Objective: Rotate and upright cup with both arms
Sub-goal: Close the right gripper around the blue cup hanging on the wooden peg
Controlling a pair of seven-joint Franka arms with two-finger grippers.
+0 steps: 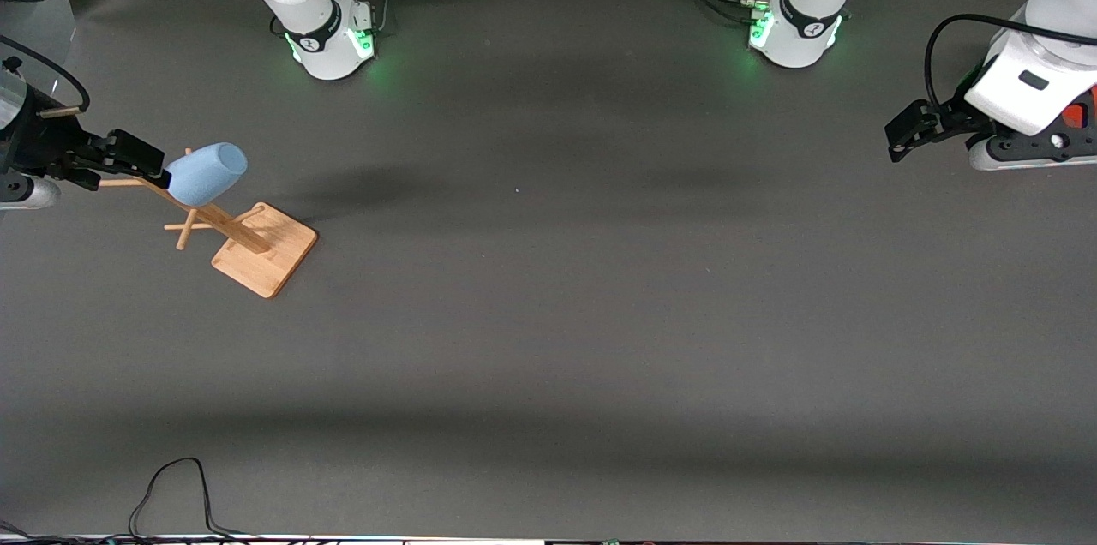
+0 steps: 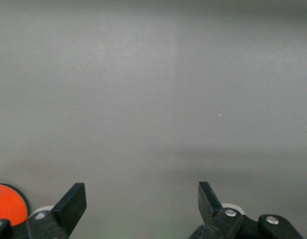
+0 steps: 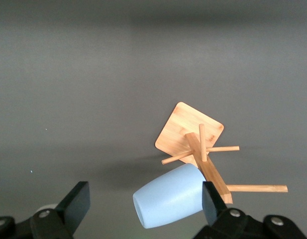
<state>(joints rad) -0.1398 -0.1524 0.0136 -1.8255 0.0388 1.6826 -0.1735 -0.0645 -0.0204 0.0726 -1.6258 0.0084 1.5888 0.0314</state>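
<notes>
Cup hanging on the rack, both grippers standing off with jaws released.

We are seeing the cup [image 1: 206, 173] sitting tilted on a peg of the wooden rack [image 1: 257, 252] at the right arm's end of the table, mouth sideways. The right gripper [image 1: 128, 158] is hovering just beside it, jaws spread; whether a fingertip is touching the cup, we cannot tell. The left gripper [image 1: 907, 132] is waiting over its own end, jaws apart, nothing beside it.
</notes>
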